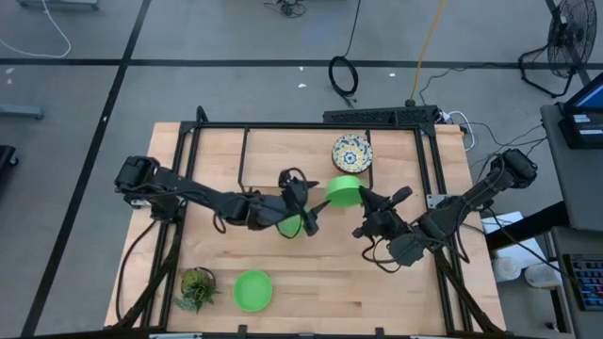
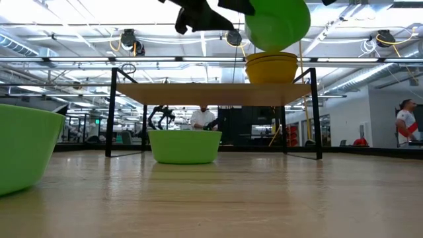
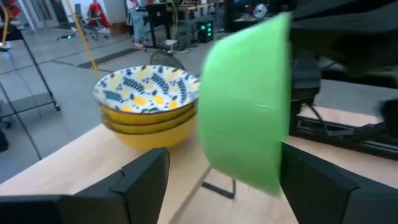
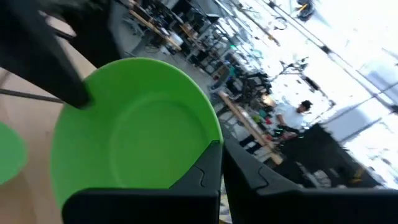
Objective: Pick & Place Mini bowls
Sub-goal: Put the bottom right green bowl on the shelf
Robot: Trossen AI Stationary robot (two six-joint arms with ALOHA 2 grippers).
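A small spiky green potted plant (image 1: 197,287) stands near the front left corner of the wooden table (image 1: 311,282). A black metal frame (image 1: 283,126) spans the table's far half. Beyond the far edge, a coiled black cable (image 1: 343,75) lies on the grey floor, and a fan (image 1: 569,38) stands at far right.

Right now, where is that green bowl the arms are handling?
The green bowl hangs tilted in mid-air near the table's far middle, pinched at its rim by the right gripper, beside the stack of patterned bowls.
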